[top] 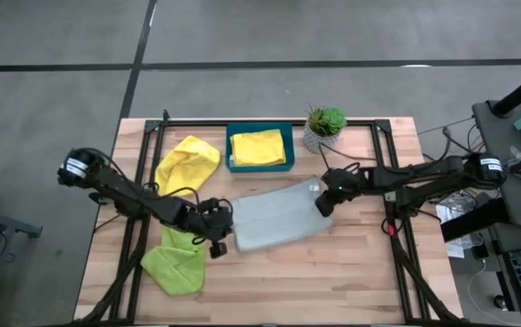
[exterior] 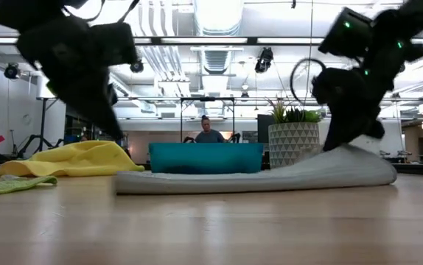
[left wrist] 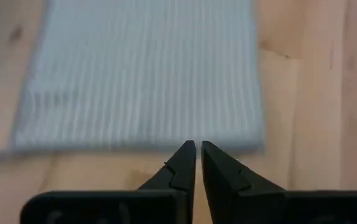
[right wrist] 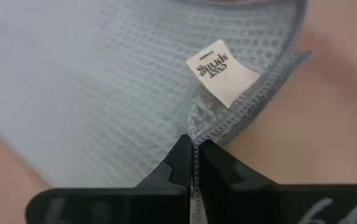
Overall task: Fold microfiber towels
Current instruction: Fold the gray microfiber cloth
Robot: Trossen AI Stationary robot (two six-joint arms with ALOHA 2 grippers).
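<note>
Mid-tabletop, your grey waffle-weave microfiber towel [top: 274,218] lies long axis left to right, its right end nipped at the hem by the closed right gripper [right wrist: 193,163], while the left gripper [left wrist: 196,158], fingers nearly together and empty, moves at its left edge.

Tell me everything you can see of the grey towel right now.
The grey towel is a pale, waffle-textured cloth lying mid-table, seemingly folded to a rectangle. A white label is sewn by its stitched hem. The right gripper is shut on that edge, lifting it off the wood. The left gripper, shut, moves just off the opposite edge.
</note>
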